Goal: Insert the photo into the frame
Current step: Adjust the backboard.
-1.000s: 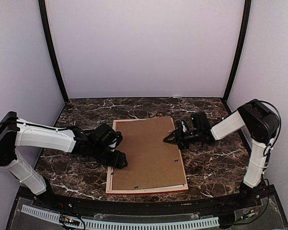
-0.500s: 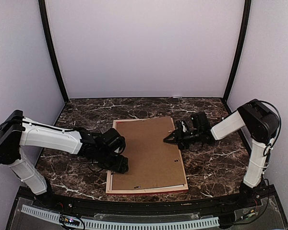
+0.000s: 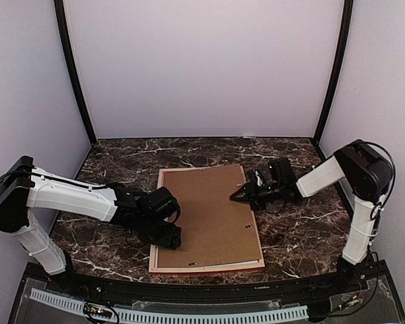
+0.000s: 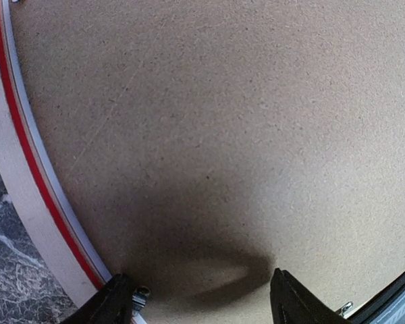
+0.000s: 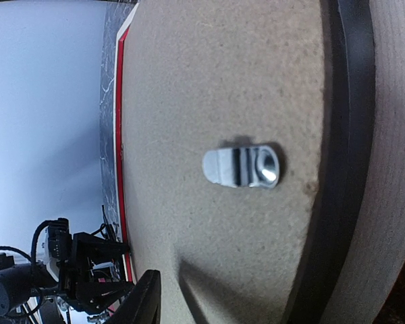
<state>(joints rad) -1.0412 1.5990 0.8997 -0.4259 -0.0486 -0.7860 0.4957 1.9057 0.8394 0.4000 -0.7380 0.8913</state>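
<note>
Frame (image 4: pixel 17 196) lies face-down — stiff, light, thin wood, I judge; I'd take its rail. Left end effector (image 4: pixel 202 298) spread, empty; right end effector (image 3: pixel 235 196) — partly open, empty.

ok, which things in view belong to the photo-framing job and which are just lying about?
Job: frame, face down; brown backing board in it; metal clip; left fingers; right fingers. Photo not visible.
Just there: marble table; black corner posts.

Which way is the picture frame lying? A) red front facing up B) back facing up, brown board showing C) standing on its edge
B: the frame lies flat with the brown backing board on top, only a thin red edge showing.
</note>
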